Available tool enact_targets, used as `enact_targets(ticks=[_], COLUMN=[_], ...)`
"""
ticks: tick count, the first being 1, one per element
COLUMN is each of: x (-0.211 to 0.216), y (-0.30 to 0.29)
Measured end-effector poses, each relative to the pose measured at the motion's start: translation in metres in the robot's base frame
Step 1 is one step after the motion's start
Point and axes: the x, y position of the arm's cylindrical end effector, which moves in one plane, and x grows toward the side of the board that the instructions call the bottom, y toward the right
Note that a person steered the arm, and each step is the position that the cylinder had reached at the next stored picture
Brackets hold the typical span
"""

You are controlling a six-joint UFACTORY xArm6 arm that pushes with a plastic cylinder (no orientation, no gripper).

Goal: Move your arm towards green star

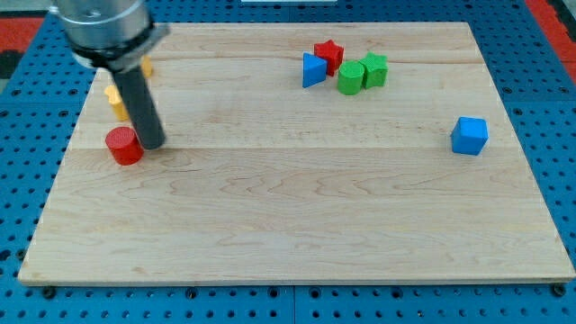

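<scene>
The green star (376, 68) lies near the view's top, right of centre, touching a green cylinder (350, 77) on its left. A red star (328, 55) and a blue triangle (312, 69) sit just left of those. My tip (152, 143) rests on the board at the view's left, right beside a red cylinder (123, 145). It is far to the left of the green star.
A blue cube (469, 135) sits at the view's right. A yellow block (116, 101) lies behind the rod, and another yellow piece (147, 67) peeks out above it. The wooden board (297, 216) lies on a blue perforated table.
</scene>
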Motion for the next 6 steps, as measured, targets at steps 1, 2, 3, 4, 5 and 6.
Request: enact_targets(ticks=[1,2,3,4,5,6], x=[0.000,0.000,-0.013,-0.074,-0.112,-0.145], y=[-0.014,0.021,0.160,0.293,0.407,0.411])
